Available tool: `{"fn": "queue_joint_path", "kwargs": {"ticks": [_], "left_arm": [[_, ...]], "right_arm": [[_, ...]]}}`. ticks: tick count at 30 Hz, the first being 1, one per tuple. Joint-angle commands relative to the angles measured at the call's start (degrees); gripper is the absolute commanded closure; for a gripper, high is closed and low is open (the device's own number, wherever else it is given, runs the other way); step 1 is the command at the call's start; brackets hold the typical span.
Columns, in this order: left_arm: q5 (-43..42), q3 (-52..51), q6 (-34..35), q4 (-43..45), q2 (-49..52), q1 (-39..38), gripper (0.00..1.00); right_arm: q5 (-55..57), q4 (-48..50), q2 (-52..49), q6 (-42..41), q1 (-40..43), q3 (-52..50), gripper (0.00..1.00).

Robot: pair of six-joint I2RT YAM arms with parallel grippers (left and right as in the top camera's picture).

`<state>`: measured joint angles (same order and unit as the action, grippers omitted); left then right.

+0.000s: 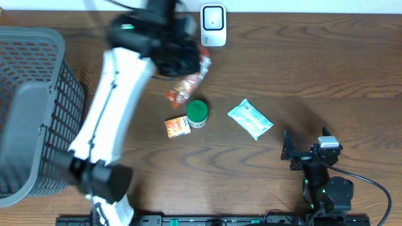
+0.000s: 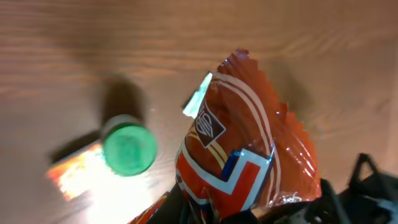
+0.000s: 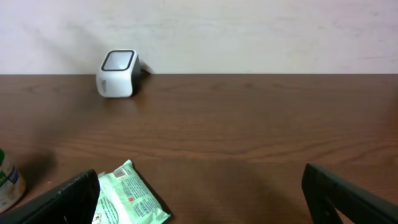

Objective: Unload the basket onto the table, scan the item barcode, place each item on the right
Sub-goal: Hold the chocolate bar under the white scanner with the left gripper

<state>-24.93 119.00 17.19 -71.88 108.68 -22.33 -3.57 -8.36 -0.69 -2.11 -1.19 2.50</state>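
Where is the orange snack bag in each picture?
Overhead: the orange snack bag is upper middle, below-left of the white scanner.
Left wrist: it fills the right half, pinched at the bottom by the left gripper.
Right wrist: not in it.
Shared landmark: the green-capped bottle, below the bag overhead, left of it in the left wrist view, probably the white container at the right wrist view's left edge.

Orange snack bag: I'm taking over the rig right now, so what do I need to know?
Left gripper: shut on the orange snack bag, close to the scanner.
Right gripper: open, empty, parked at the near edge.
On the table: green-capped bottle, orange packet, green pack.
Done: bag picked up.
Left: present its barcode to the scanner.
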Motion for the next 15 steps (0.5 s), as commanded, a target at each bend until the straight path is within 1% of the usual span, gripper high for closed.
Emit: {"fn": "queue_joint_path", "kwargs": {"ticks": [1,4,7,8,9,12,15], "left_arm": [[1.64,-0.07,-0.44,2.01,5.44,-4.96,0.92],[1.66,-0.07,2.75,3.93,9.75,-7.96,0.93],[2.99,-0.07,8.85,6.08,13.94,-10.25,0.92],[4.94,-0.07,12.11,6.49,15.34,-10.88,0.92],[9.99,-0.07,20.50,6.62,17.90,-12.00,0.93],[15.02,-0.07,31.21,6.62,21.40,-13.25,0.93],[17.97,-0.07,38.88,6.67,24.15,-13.99,0.93]], "right_arm": [[0.28,-0.07,0.15,0.48,0.39,-0.20,0.01],[0.26,-0.07,0.15,0.48,0.39,-0.20,0.01],[0.26,-0.07,0.15,0.48,0.39,-0.20,0.01],[0.28,-0.07,0.15,0.48,0.39,-0.20,0.01],[0.28,-0.07,0.15,0.48,0.39,-0.20,0.01],[0.26,-0.04,0.15,0.48,0.39,-0.20,0.01],[0.26,-0.07,0.15,0.48,0.39,-0.20,0.01]]}}
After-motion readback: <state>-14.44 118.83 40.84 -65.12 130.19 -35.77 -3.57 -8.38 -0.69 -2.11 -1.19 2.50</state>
